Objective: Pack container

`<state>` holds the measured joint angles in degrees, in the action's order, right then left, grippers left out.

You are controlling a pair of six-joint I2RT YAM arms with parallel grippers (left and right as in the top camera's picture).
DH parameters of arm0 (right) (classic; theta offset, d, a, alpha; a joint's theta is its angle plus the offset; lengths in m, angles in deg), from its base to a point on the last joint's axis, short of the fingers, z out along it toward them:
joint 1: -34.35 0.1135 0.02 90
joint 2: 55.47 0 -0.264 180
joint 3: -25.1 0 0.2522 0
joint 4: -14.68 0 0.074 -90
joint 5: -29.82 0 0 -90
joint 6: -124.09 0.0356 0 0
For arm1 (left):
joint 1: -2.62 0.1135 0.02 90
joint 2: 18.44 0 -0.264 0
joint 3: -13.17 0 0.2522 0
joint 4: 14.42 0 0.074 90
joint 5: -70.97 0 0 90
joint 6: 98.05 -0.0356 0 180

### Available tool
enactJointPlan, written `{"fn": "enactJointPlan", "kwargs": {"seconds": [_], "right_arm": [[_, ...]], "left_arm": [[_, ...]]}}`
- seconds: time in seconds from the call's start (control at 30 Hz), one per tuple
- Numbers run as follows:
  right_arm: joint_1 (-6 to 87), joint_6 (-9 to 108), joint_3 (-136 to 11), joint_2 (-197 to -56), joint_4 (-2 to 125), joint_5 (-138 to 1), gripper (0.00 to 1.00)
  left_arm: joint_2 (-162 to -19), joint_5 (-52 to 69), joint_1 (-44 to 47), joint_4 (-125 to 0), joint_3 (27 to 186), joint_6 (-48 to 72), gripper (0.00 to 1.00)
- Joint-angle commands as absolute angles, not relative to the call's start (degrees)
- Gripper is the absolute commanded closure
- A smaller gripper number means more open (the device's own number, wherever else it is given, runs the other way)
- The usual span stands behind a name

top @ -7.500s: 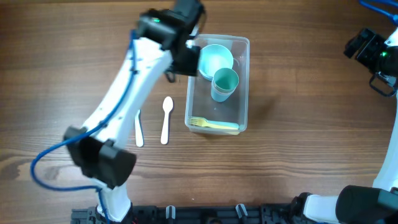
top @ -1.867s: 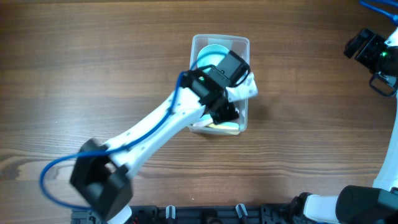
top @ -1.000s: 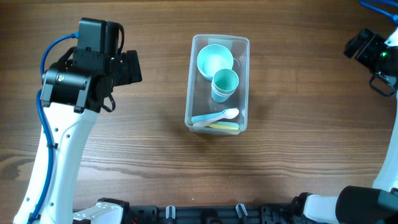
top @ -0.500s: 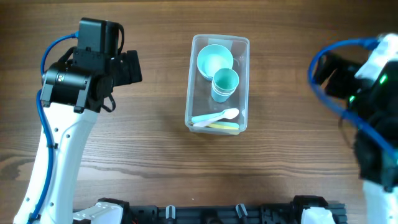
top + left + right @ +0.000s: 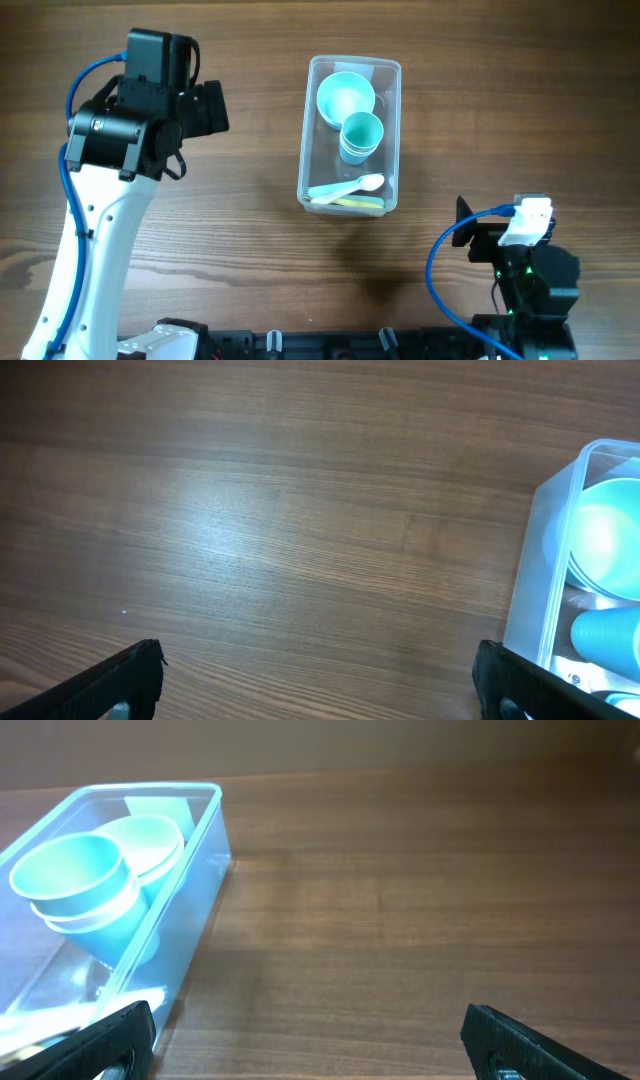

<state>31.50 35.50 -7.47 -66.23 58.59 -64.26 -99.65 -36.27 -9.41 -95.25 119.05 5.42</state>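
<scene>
- Clear, smooth plastic container (image 5: 392, 150), rectangular with rounded corners, sits mid-way across the wood-grain table (image 5: 250, 260).
- Inside it: two round teal bowls (image 5: 345, 97), stacked teal cups (image 5: 361, 133) and pale spoons (image 5: 345, 187).
- My left gripper (image 5: 315, 680) and right gripper (image 5: 305, 1045) both gape wide, holding nothing, clear of the bin.

1. One clear container (image 5: 397, 120) is standing here.
2. Two bowls are sitting nested in it.
3. Three cups (image 5: 361, 131) are standing stacked.
4. Three utensils (image 5: 368, 183) are lying inside, one white, one blue, one yellow.
</scene>
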Motion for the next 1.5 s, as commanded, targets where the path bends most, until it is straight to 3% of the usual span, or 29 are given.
{"fn": "enactJointPlan", "kwargs": {"seconds": [0.0, 0.17, 1.47], "right_arm": [[31.76, 35.81, -2.55, -61.95, 58.44, -66.31, 0.0], [31.76, 35.74, 2.56, -55.56, 58.07, -66.68, 0.0], [31.76, 35.74, 2.58, -55.74, 57.76, -66.68, 0.0]], "left_arm": [[-99.65, -35.96, -9.11, -95.11, 119.51, 6.34, 0.0], [-99.65, -35.96, -9.11, -95.14, 119.51, 6.34, 0.0], [-99.45, -35.98, -9.26, -95.11, 119.51, 6.34, 0.0]]}}
